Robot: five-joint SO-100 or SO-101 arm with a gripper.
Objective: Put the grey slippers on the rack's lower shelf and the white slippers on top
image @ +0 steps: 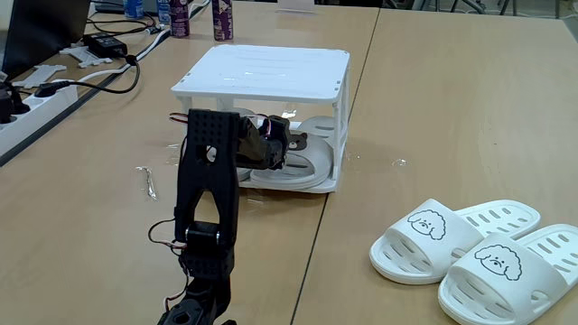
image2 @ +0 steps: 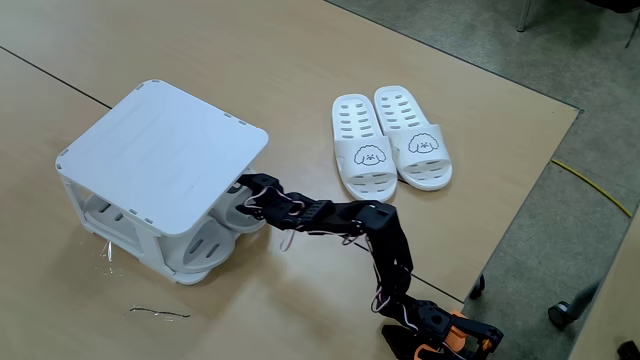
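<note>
Reaching our black two-finger gripper (image: 287,144) into the small white plastic two-tier rack (image: 262,72), we are working at the grey rubber slippers (image: 302,161) on its glossy lower shelf (image2: 185,268); grip state we cannot tell. The white puppy-face slippers (image: 470,253) are lying side by side, near right in that fixed view, long axes pointing away from the rack.

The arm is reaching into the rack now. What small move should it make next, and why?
Probably pull straight back out. It reaches under the top, by a grey slipper that already lies on the lower shelf. The jaws are hidden, so I cannot tell whether they hold it. The white slippers wait on the table.
</note>
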